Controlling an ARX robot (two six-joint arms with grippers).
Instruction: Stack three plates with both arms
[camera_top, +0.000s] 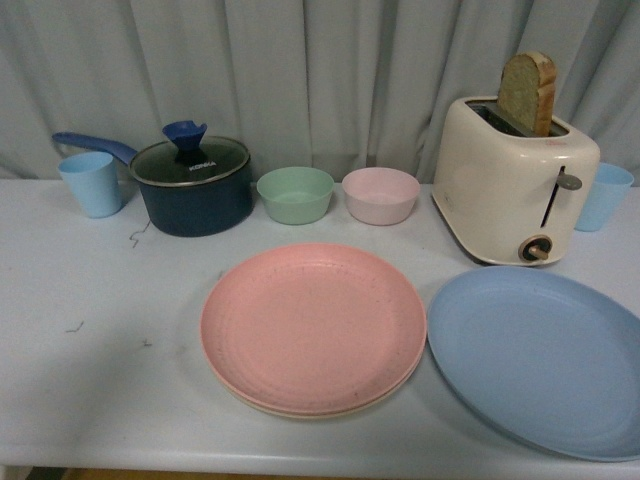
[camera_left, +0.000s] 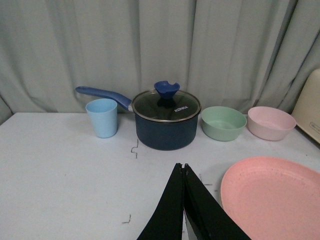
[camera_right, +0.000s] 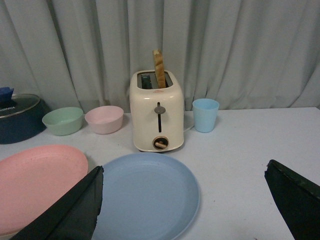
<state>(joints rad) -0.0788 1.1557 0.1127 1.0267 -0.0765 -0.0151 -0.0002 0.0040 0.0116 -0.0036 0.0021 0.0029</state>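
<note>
Slippage threatens: blue plate (camera_right: 145, 195) lies flat on the counter (camera_right: 250, 145) before the wide-spread right hand (camera_right: 183, 172), and could skid into the pink plate (camera_right: 35, 180); left hand (camera_left: 182, 170) is closed.

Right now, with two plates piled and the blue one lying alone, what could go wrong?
1. The blue plate lies close beside the toaster. Lifting it with the open right hand might bump the toaster and its raised bread slice.
2. It also lies near the front edge of the table, so a slipped grasp could push it off.
3. Set down off-centre on the pink plate, it might slide.
</note>
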